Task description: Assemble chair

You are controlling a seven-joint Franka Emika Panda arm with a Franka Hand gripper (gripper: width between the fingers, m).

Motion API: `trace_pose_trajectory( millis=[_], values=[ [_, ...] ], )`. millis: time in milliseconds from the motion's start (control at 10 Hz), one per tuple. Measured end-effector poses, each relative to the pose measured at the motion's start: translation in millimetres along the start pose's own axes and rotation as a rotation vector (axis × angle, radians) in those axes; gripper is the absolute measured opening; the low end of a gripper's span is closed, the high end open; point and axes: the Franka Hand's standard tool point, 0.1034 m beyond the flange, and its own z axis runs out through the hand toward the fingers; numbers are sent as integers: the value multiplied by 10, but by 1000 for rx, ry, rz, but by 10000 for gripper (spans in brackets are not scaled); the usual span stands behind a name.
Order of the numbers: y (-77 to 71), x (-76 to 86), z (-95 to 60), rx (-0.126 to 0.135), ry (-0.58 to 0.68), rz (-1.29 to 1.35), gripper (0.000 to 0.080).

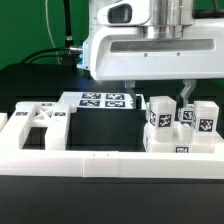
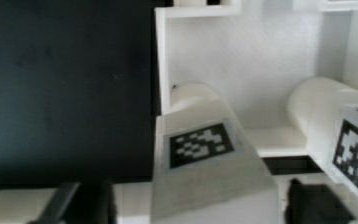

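Exterior view: the chair [image 1: 190, 130] is seen in loose glossy white pieces on a black surface [image 1: 100, 128], behind a long low white border wall [image 1: 100, 162]. Its X-braced backrest [image 1: 35, 122] is laid flat at the exterior view's left, close against the wall. A cluster of tagged blocks [image 1: 205, 122] is stood upright at the exterior view's right. Between the two groups and farther back, the marker board [image 1: 105, 100] is laid flat on the surface. The gripper [image 1: 161, 100] of the white arm is lowered over the cluster, with one finger shown on each side of the upright block [image 1: 158, 116] at the cluster's end toward the exterior view's left. In the wrist view the gripper [image 2: 185, 200] is pictured looking down, its dark fingers [image 2: 60, 202] set either side of that block [image 2: 202, 150], a rounded white piece bearing a black-and-white tag. A second tagged piece [image 2: 354, 150] is seen just beside it. The jaws are held partway apart around the block, but it is not yet clamped.
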Motion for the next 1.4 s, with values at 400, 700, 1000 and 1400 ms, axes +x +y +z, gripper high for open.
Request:
trace_pose_trajectory(
  millis=[400, 700, 1000, 1400],
  values=[
    [0, 0, 1, 0, 0, 30, 287],
    [-56, -6, 12, 2, 1, 430, 287],
    [-125, -19, 20, -1, 0, 813, 287],
    [-133, -16, 21, 0, 1, 983, 441]
  ],
)
